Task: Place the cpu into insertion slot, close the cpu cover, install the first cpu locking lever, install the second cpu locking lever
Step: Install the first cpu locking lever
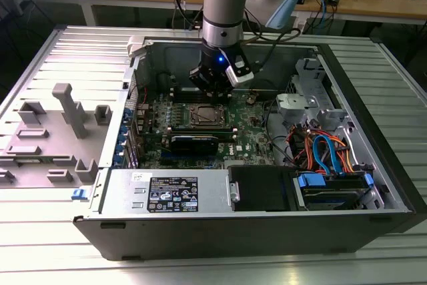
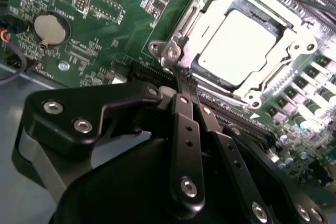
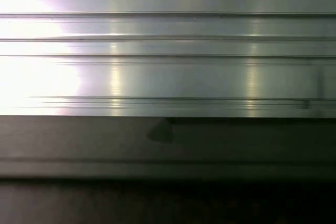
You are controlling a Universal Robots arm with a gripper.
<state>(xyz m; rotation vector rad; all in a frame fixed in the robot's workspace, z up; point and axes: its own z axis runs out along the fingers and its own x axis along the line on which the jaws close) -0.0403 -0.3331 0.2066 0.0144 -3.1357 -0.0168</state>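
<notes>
while the cpu (image 2: 237, 39) sits in the insertion slot (image 2: 210, 80) under the closed cpu cover (image 2: 210, 11), the hand (image 2: 182, 85) hangs by the socket corner, fingers pinched nearly together, seemingly to catch a thin locking lever (image 2: 178, 56).

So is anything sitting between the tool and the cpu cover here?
Nothing visible does. In the second wrist view the tool, fingers together, sits right at the corner of the cpu cover, which lies closed over the cpu. Green board and black memory slots lie around it.
</notes>
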